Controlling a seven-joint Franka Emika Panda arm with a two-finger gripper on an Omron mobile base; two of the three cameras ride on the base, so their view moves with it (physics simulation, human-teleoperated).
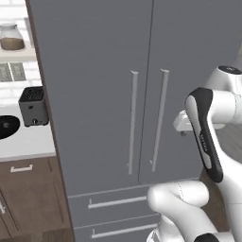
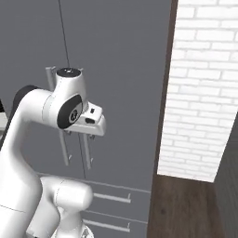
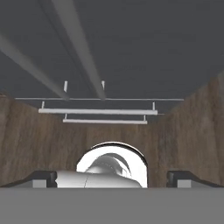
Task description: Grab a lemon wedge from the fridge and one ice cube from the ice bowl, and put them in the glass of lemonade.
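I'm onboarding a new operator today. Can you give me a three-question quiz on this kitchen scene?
1. True or false: the fridge doors are shut.
2. What stands on the counter left of the fridge? A) toaster B) kettle C) blender
3. Is the gripper open or shut?

Key: 1 true. 2 A, the toaster, beside the ice bowl. 3 open, holding nothing.
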